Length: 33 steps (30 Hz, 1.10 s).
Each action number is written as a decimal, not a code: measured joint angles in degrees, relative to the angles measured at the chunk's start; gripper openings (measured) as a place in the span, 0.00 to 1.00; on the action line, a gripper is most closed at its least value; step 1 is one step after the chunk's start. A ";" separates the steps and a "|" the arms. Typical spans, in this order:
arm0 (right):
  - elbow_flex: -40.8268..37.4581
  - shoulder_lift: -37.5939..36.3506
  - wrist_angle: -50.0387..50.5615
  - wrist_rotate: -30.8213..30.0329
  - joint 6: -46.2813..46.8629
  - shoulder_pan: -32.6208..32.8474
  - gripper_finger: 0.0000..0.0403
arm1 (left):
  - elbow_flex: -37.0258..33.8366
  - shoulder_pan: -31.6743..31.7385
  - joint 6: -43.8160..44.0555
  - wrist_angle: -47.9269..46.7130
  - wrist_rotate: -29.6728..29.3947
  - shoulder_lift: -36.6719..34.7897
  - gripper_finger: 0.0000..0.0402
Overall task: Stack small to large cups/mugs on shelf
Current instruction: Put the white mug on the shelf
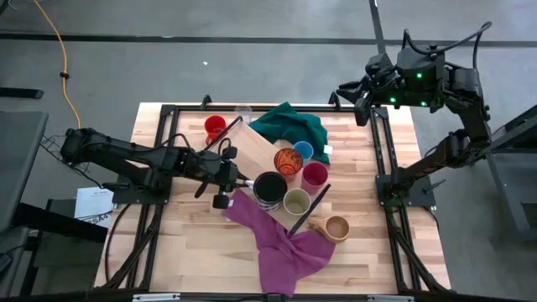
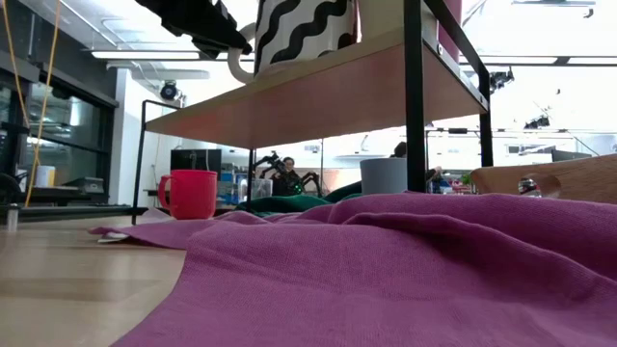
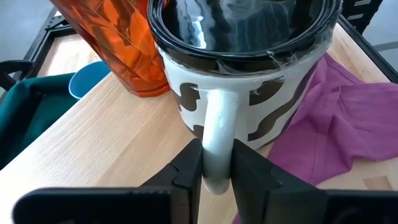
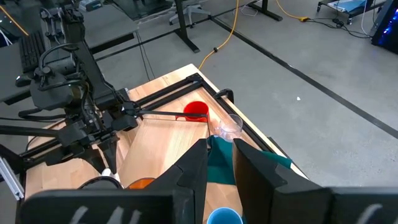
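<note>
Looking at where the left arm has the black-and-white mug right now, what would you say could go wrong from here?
1. The left tool pinches only the black-and-white mug's handle, so the mug may swing or slip.
2. The orange patterned cup stands right beside the mug on the shelf; a nudge might topple it.
3. The mug sits near the shelf edge above the magenta cloth, so it could slide off.

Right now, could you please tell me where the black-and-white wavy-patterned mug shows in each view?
High view: black-and-white wavy-patterned mug at centre, on the light wooden shelf.
Low view: top centre, on the shelf board.
Left wrist view: fills the centre, handle between the left gripper fingers.
Right wrist view: only a rim sliver, bottom edge.
Shared landmark: orange patterned cup beside it.
</note>
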State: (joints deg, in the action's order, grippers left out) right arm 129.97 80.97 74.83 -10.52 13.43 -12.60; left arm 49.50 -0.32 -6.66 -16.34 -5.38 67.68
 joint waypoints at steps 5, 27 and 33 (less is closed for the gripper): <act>-0.01 0.00 0.00 0.00 0.00 0.00 0.17 | 0.00 0.00 -0.04 -0.17 -0.31 0.00 0.18; -0.01 0.00 0.02 0.32 0.00 0.00 0.17 | -0.09 -0.02 -0.63 0.36 1.72 -0.75 0.27; -0.02 0.00 0.81 0.37 0.00 0.00 0.17 | -0.09 -0.02 -0.86 1.14 2.42 -3.23 0.27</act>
State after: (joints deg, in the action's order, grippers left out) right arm 129.95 80.97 75.64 -10.16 13.43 -12.60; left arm 49.41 -0.34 -7.51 -15.20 -2.96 64.45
